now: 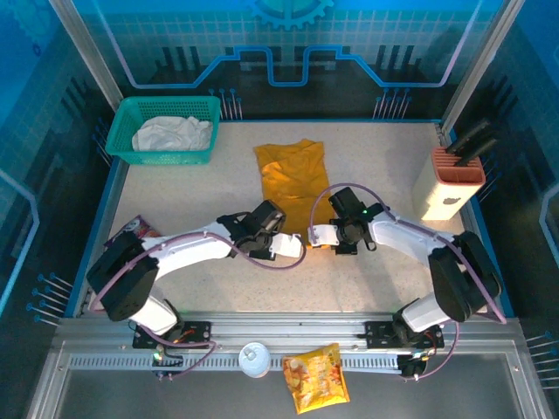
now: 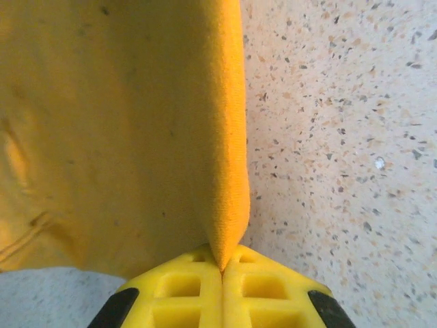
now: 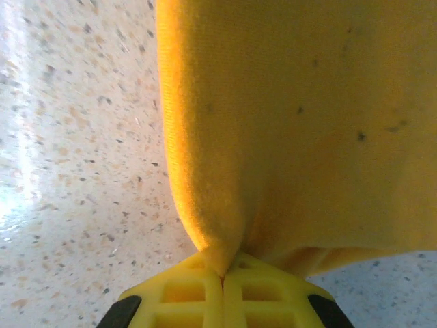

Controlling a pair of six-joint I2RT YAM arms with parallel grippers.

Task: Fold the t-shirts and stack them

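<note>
Grippers side by side at mid-table: left gripper (image 2: 222, 268) pinched tight on the near edge of the mustard orange-yellow cloth t-shirt (image 1: 293, 179), right gripper (image 3: 222, 273) clamped on the same edge. Shirt stretches away over the speckled table (image 1: 192, 201). Far left: off-white cloth t-shirt (image 1: 172, 133) crumpled inside the teal plastic mesh basket (image 1: 122, 144).

no text can be read; the snack packet (image 1: 315, 377) print is too small.
</note>
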